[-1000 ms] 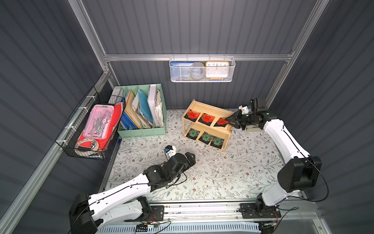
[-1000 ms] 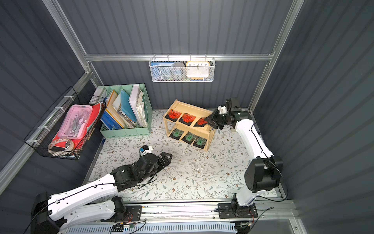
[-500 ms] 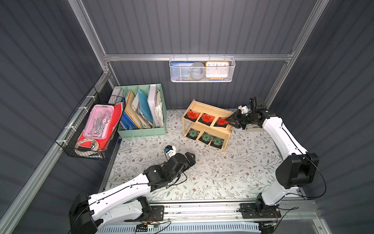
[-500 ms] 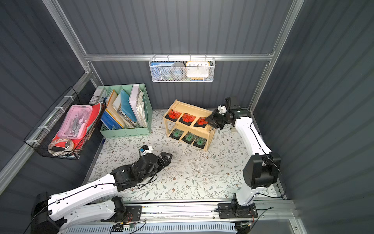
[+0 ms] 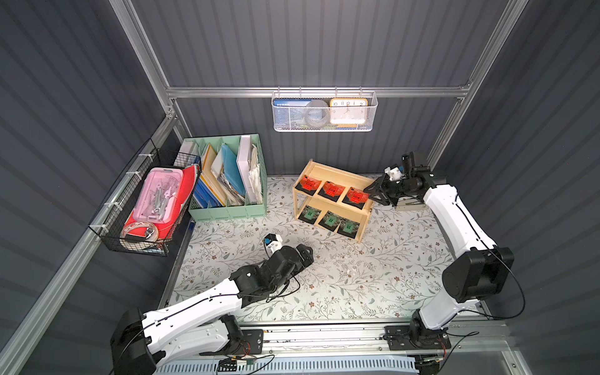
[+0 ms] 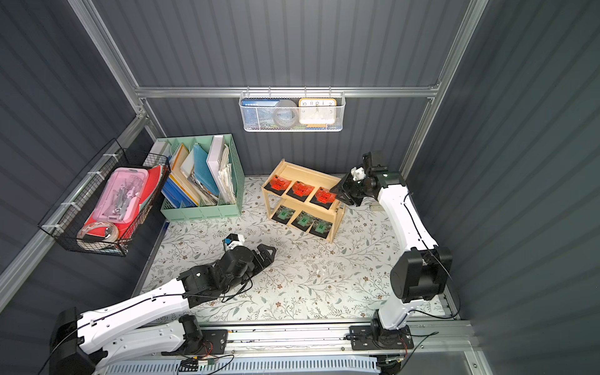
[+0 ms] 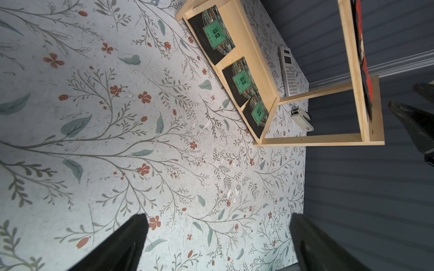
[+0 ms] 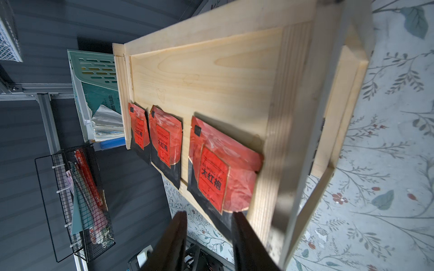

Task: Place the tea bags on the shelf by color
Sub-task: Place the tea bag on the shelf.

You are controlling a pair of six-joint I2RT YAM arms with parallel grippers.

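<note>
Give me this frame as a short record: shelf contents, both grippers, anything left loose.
shelf top tier: three red tea bags, side by side
lower tier: three green tea bags, side by side
right gripper: open, at the end red bag's edge
left gripper: open, empty, over the mat
loose bags: none visible

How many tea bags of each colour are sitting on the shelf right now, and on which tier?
red-orange tea bags, upper tier of the shelf: 3
green tea bags, lower tier: 3
Total: 6
</note>
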